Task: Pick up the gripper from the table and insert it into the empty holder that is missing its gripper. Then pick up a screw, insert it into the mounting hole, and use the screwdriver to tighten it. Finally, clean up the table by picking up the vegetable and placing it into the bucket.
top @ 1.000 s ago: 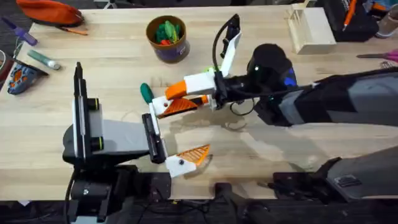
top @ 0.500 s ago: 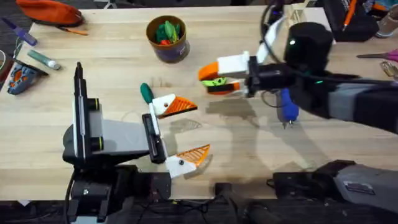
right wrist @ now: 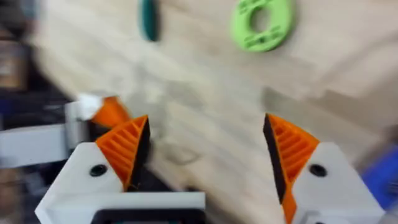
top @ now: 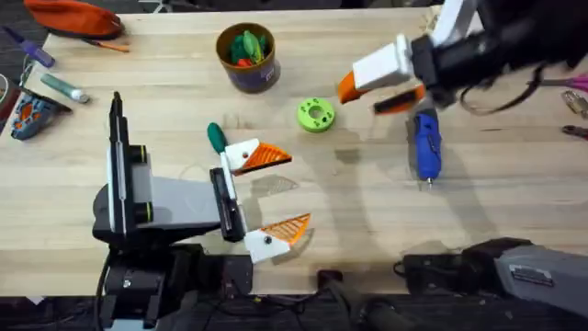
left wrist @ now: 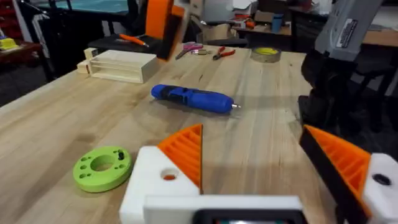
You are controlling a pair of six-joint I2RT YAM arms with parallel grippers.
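Pale wood-grain surface (top: 184, 110), matte, planked. Near its middle, resting toward the front edge, left pincer (top: 266, 198): white angular mounts with orange ribbed wedges, spread wide apart, nothing between them. Just behind its rear finger, touching or nearly so, the vegetable (top: 216, 137): dark green, glossy, elongated, lying flat. Toward the far edge, behind that, the bucket (top: 246, 57): round tub, tan rim, dark blue-purple body, green and orange toy pieces inside. Between bucket and right side, a flat lime-green disc (top: 315, 115), ring-shaped with small holes, plastic-looking, apart from everything else. Toward the far right corner, raised above the surface, right pincer (top: 381, 85): same white mounts, orange ribbed pads, held apart and empty in the right wrist view. Just beside and partly under it, the screwdriver (top: 424, 147): bright blue, pen-shaped, smooth, thin metal tip pointing toward the front edge, lying flat. Near the far edge at right, a light wooden slotted box (top: 459, 41). At the far left corner, an orange pouch (top: 73, 17), and along the left edge, pens and small tools, blurred, perhaps a marker among them.
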